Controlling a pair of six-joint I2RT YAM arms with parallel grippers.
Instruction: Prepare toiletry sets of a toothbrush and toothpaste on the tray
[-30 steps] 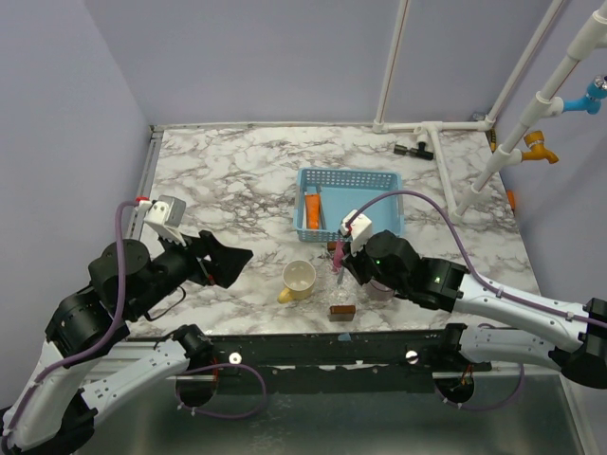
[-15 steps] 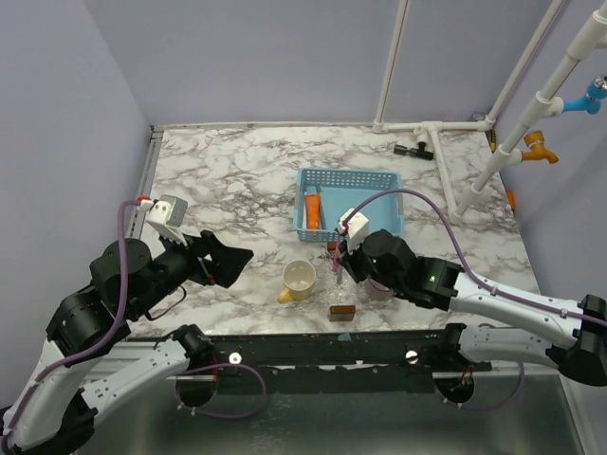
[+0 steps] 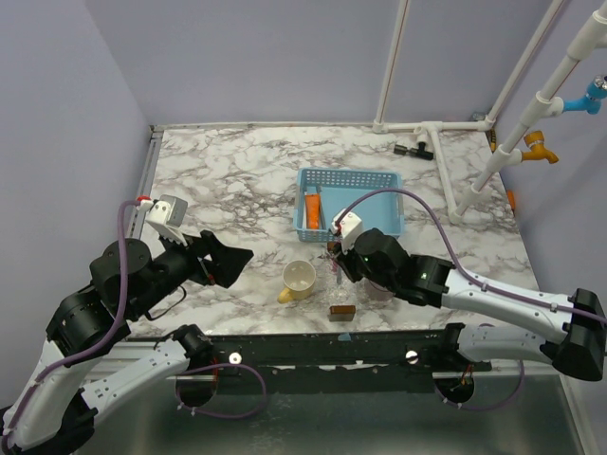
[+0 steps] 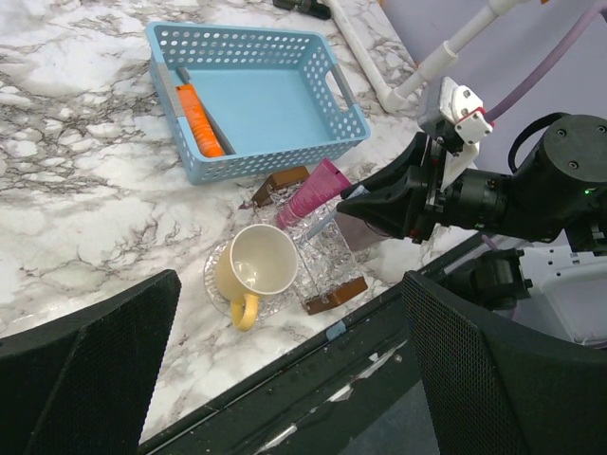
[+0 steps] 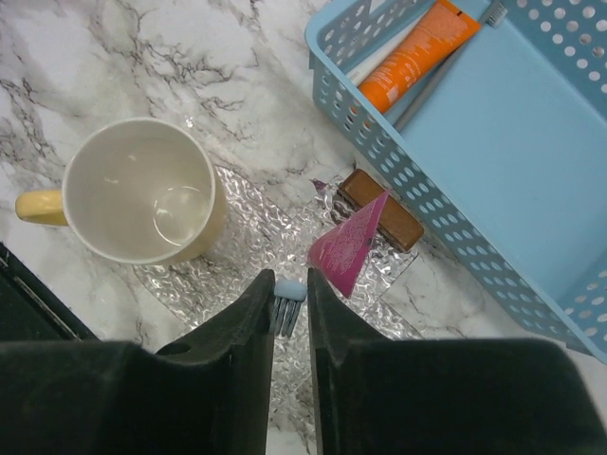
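A clear glass tray (image 5: 237, 284) with brown wooden ends lies near the table's front edge. A pink toothpaste tube (image 5: 346, 248) rests slanted on it. My right gripper (image 5: 290, 303) is tilted over the tray, its two fingers pressed against the pale blue head of a toothbrush (image 5: 289, 290); the handle is hidden below. In the top view the right gripper (image 3: 338, 263) is just in front of the blue basket. My left gripper (image 4: 294, 379) stays wide open and holds nothing, off to the left of the tray (image 4: 327, 256).
A blue basket (image 3: 349, 173) behind the tray holds an orange toothpaste tube (image 5: 413, 55) and a grey toothbrush (image 5: 446, 57). A yellow mug (image 5: 142, 190) stands on a glass saucer left of the tray. A lilac cup (image 4: 358, 230) sits right of it.
My right gripper has shifted slightly left and back over the tray, the toothbrush still between its fingers. The left arm has not moved.
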